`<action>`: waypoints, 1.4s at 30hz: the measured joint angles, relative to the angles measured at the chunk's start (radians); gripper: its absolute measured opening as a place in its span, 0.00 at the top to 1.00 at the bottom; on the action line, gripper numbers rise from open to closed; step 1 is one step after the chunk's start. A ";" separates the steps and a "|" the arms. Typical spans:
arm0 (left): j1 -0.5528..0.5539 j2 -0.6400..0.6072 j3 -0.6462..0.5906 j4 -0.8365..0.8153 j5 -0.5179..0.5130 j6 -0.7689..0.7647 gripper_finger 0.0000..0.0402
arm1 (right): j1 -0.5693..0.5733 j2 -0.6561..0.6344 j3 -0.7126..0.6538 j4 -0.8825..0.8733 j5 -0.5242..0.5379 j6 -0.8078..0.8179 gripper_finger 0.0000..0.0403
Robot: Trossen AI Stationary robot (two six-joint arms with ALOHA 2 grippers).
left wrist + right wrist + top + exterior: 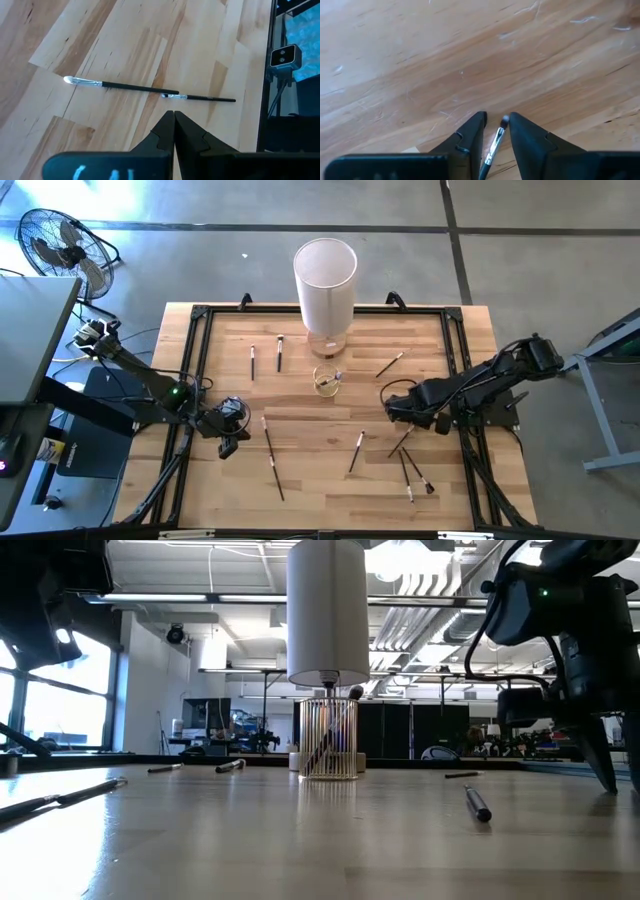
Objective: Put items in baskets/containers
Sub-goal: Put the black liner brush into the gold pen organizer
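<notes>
The small gold wire cup (327, 380) stands just below the centre of the high view, directly below the tall white cylinder (325, 282), the two nearly touching. In the low view the cup (329, 737) sits mid-frame with a couple of makeup brushes (330, 730) leaning inside it, their tips rising past the rim.

The other brushes lie loose on the wooden table (300, 440). Two short ones (266, 357) lie to the cup's upper left, one (390, 364) to its right, a long dark pair (272, 457) end to end at lower left, one (356, 452) below centre, and a cluster (412, 470) at lower right.

The right gripper (495, 125) is low over the table right of centre in the high view. Its fingers stand apart with a brush (496, 142) between them, bristle end forward; whether they press on it cannot be told. The left gripper (174, 116) hovers at the left of the table with its fingers pressed together and nothing in them, just beside the long dark pair (150, 90).

A black frame (195, 360) runs round the table's edges. The broad stretch of bare wood between cup and lower edge is broken only by the scattered brushes. A floor fan (55, 242) stands off the table at upper left.
</notes>
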 joint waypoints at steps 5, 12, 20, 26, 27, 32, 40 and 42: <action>0.000 0.000 0.000 -0.007 0.000 0.000 1.00 | 0.012 0.000 0.000 0.021 -0.006 0.005 0.86; 0.000 0.000 0.000 -0.007 0.000 0.000 1.00 | 0.014 0.000 0.001 0.039 -0.001 -0.015 0.95; 0.000 0.000 0.000 -0.006 -0.017 0.039 1.00 | 0.028 0.000 0.002 0.044 0.112 -0.203 0.99; 0.000 0.000 0.000 -0.006 -0.033 0.045 1.00 | 0.055 0.000 0.002 0.067 0.188 -0.345 1.00; 0.000 0.000 0.000 -0.006 -0.033 0.045 1.00 | 0.058 0.000 0.002 0.079 0.203 -0.360 1.00; 0.000 0.000 0.000 -0.005 -0.043 0.045 1.00 | 0.062 0.004 0.001 0.222 0.367 -0.427 1.00; 0.000 0.000 0.000 -0.001 -0.043 0.044 1.00 | 0.027 0.060 0.006 0.269 0.290 -0.502 1.00; 0.000 0.000 0.000 0.001 -0.043 0.044 1.00 | 0.027 0.081 0.009 0.274 0.273 -0.524 1.00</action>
